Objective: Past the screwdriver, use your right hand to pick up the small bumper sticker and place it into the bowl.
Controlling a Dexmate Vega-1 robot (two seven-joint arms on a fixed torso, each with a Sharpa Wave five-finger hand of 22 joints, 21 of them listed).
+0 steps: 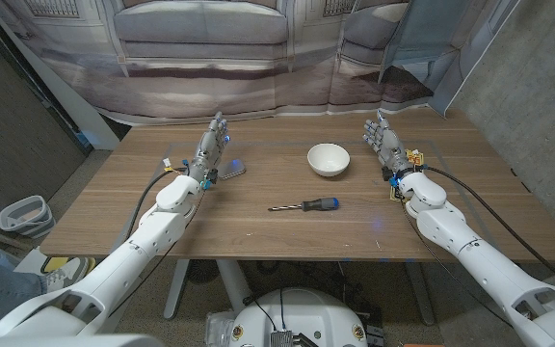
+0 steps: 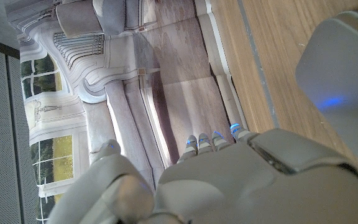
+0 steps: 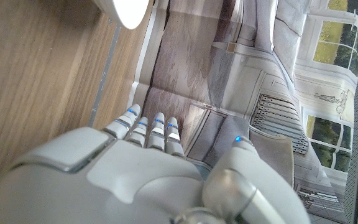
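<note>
A white bowl (image 1: pixel 328 159) stands at the table's far middle, and its rim (image 3: pixel 129 9) shows in the right wrist view. The screwdriver (image 1: pixel 306 205), with a black and blue handle, lies in front of the bowl near the table's middle. A small grey object (image 1: pixel 232 171) lies left of the bowl, just beside my left hand (image 1: pixel 212 145); it looks pale grey (image 2: pixel 340 62) in the left wrist view. My left hand is held level with fingers extended, holding nothing. My right hand (image 1: pixel 383 143) stands right of the bowl, fingers pointing forward, also holding nothing.
The wooden table (image 1: pixel 143 217) is bare at its front and sides. A printed backdrop of a sofa (image 1: pixel 210 39) hangs behind the far edge. A grey bin (image 1: pixel 22 214) stands on the floor to the left.
</note>
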